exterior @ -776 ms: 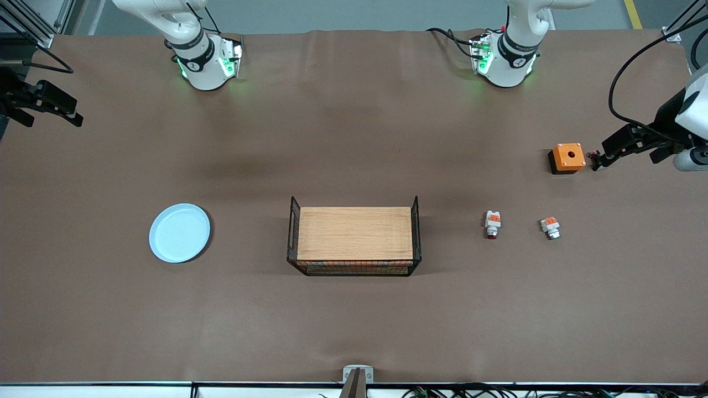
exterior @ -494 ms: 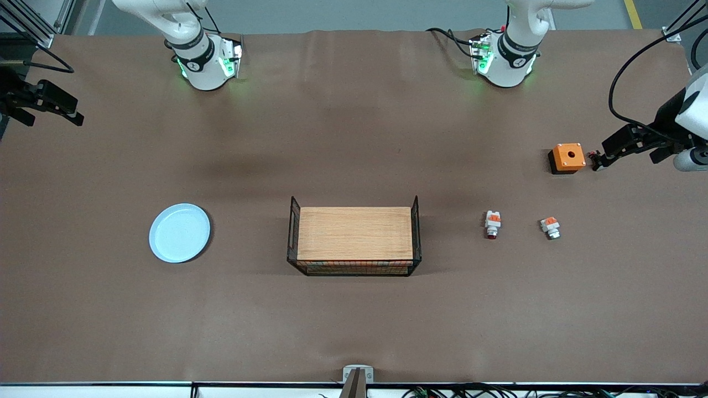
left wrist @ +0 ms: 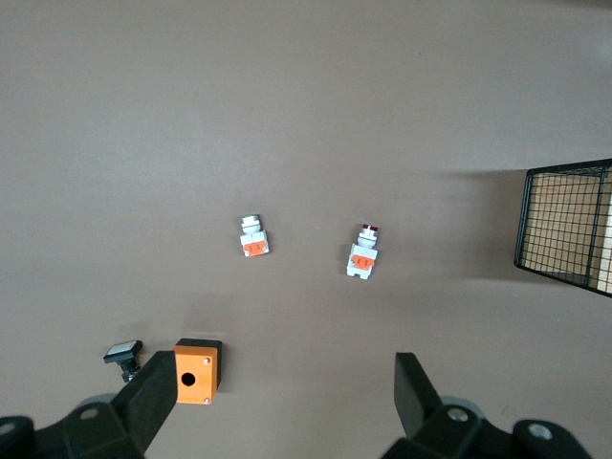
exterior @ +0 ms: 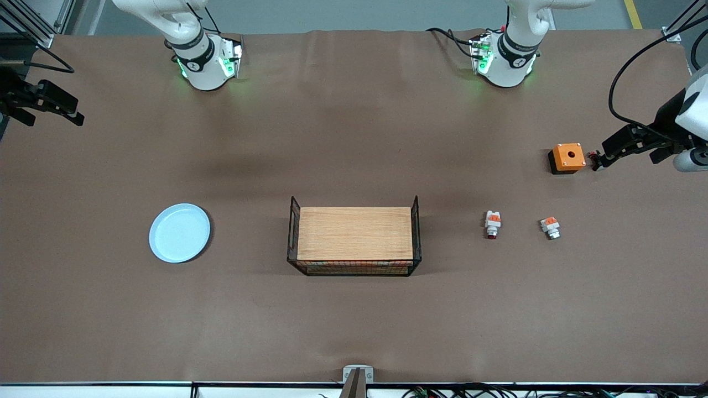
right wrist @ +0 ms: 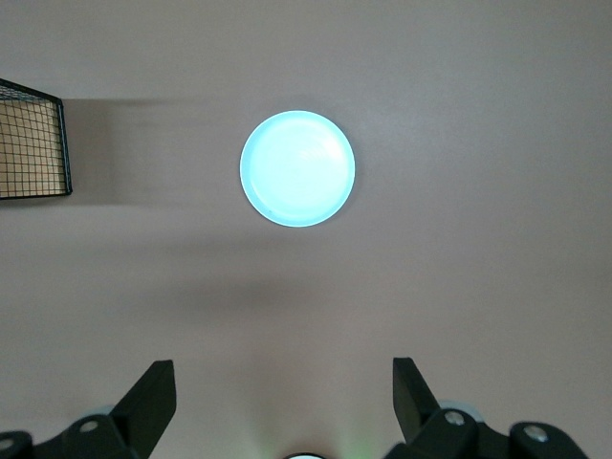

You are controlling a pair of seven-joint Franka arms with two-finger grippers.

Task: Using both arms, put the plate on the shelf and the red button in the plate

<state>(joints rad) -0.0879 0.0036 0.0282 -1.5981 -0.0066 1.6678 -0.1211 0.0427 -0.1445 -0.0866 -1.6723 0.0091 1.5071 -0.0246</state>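
The pale blue plate (exterior: pixel 180 232) (right wrist: pixel 297 168) lies flat on the brown table toward the right arm's end. The red button (exterior: pixel 492 224) (left wrist: pixel 363 253), white with an orange block and a dark red cap, lies toward the left arm's end. My left gripper (left wrist: pixel 282 411) hangs open high over the table, with nothing between its fingers. My right gripper (right wrist: pixel 284 402) is also open and empty, high up, with the plate well below it. Both hands show in the front view, as do the arm bases.
A wire basket (exterior: pixel 292 232) (left wrist: pixel 564 225) (right wrist: pixel 33 143) holding a wooden board stands mid-table. A similar white-and-orange part with a silvery end (exterior: pixel 550 227) (left wrist: pixel 253 236) lies beside the red button. An orange square box (exterior: pixel 567 157) (left wrist: pixel 196 371) sits farther from the front camera.
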